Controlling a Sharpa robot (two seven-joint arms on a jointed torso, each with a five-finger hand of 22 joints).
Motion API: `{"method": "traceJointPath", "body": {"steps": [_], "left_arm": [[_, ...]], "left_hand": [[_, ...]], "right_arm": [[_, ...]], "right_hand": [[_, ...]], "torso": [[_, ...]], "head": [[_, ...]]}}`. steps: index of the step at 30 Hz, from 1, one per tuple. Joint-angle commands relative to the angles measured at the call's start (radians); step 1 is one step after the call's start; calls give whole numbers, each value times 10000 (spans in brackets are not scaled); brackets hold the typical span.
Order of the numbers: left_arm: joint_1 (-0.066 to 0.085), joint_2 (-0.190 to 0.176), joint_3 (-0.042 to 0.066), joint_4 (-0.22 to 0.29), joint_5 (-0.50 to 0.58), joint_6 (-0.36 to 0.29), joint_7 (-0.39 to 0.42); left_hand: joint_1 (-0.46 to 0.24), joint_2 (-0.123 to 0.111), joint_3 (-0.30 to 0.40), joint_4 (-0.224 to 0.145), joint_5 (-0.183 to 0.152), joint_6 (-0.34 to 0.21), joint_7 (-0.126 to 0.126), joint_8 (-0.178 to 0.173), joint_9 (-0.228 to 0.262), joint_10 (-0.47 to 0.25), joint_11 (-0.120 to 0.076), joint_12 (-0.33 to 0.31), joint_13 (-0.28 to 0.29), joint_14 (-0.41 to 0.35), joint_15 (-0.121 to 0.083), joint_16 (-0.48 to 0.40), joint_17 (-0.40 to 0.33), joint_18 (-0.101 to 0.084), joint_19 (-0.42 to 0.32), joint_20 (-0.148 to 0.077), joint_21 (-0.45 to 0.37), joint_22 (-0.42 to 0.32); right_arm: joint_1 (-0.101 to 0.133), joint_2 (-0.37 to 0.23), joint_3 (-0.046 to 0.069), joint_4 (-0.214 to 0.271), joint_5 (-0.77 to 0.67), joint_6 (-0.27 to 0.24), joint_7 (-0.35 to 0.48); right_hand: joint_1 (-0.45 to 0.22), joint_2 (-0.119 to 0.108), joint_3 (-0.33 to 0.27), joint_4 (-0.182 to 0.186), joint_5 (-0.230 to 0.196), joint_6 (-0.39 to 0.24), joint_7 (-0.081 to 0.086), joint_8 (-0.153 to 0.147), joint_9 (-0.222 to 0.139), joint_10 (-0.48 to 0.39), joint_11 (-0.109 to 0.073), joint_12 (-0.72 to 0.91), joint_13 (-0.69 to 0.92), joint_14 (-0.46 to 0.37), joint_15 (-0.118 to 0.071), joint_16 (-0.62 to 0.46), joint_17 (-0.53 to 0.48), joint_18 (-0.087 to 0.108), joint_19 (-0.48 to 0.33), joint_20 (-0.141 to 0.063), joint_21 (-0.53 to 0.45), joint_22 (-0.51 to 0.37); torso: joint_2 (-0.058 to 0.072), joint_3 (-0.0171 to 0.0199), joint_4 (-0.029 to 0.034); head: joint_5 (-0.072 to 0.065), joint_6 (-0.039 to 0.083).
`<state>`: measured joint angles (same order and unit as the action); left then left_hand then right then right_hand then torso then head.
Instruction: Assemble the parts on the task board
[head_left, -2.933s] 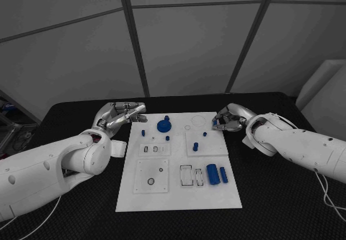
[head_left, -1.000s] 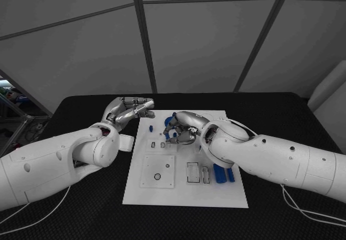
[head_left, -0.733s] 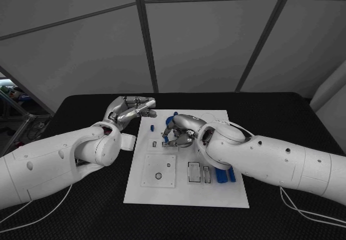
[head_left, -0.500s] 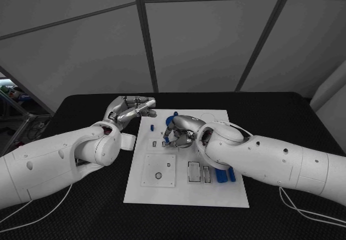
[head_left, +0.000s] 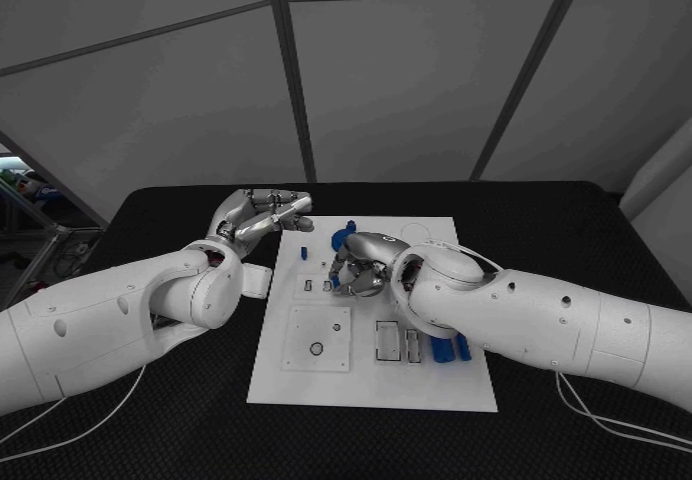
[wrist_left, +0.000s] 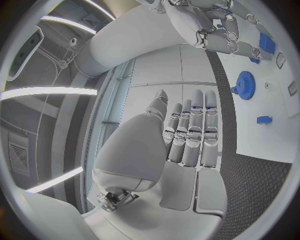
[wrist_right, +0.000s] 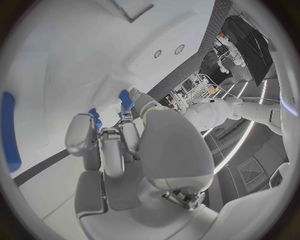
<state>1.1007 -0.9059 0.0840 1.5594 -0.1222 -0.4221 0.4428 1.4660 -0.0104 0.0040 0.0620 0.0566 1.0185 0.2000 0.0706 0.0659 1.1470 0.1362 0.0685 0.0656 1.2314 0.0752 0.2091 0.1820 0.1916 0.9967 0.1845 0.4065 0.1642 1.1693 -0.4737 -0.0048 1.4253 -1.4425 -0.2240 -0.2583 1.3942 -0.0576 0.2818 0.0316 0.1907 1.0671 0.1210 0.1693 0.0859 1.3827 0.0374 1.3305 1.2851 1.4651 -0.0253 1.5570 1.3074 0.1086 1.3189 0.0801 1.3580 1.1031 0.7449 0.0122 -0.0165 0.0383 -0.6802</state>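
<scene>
The right hand (head_left: 358, 275) is lying a shade nearer the small slots of the task board (head_left: 375, 385) than half a second ago, and nearly three seconds back it was off the board's far right corner; the whole picture has shifted too, so the camera itself has moved. The left hand (head_left: 260, 217) is staying where it was, beside the board's far left edge.

The right arm is reaching across the board from the right, its hand turned down with fingers (wrist_right: 103, 145) bunched over the board's middle, close to the blue gear (head_left: 342, 240). Small blue pieces (wrist_right: 95, 119) are showing at those fingertips, but I cannot tell whether the hand is pinching one or only touching it. The left hand is hovering above the black table (head_left: 577, 225), holding nothing, its fingers (wrist_left: 194, 130) lying straight and side by side.

On the white board a small blue peg (head_left: 304, 254) is standing near the gear, and two blue bars (head_left: 451, 349) are lying at the right edge beside outlined slots. Grey panelled walls are rising behind the table.
</scene>
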Motion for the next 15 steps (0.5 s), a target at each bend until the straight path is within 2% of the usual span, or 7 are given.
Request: {"method": "traceJointPath", "body": {"steps": [1,15], "left_arm": [[17,18,9,2,-69,102,76],[16,41,9,-25,-69,116,81]], "left_hand": [[-24,54,9,-74,-58,3,68,-46,-6,-9,50,-36,-4,-18,41,-33,12,-100,-31,11,-21,-11],[-24,54,9,-74,-58,3,68,-46,-6,-9,50,-36,-4,-18,41,-33,12,-100,-31,11,-21,-11]], "right_arm": [[2,19,-8,-13,-83,167,-43],[-40,102,-24,-194,-78,229,2]], "right_hand": [[-73,-6,26,12,56,67,-11,19,60,-33,-5,-34,-9,994,-62,34,2379,-158,-49,-26,-18,-9],[-178,-51,7,32,51,8,10,-1,52,-58,11,-66,-37,992,-49,30,2370,-150,-77,-14,-45,-54]], "torso": [[-3,0,1],[-2,3,-7]], "head": [[14,-16],[9,-46]]}}
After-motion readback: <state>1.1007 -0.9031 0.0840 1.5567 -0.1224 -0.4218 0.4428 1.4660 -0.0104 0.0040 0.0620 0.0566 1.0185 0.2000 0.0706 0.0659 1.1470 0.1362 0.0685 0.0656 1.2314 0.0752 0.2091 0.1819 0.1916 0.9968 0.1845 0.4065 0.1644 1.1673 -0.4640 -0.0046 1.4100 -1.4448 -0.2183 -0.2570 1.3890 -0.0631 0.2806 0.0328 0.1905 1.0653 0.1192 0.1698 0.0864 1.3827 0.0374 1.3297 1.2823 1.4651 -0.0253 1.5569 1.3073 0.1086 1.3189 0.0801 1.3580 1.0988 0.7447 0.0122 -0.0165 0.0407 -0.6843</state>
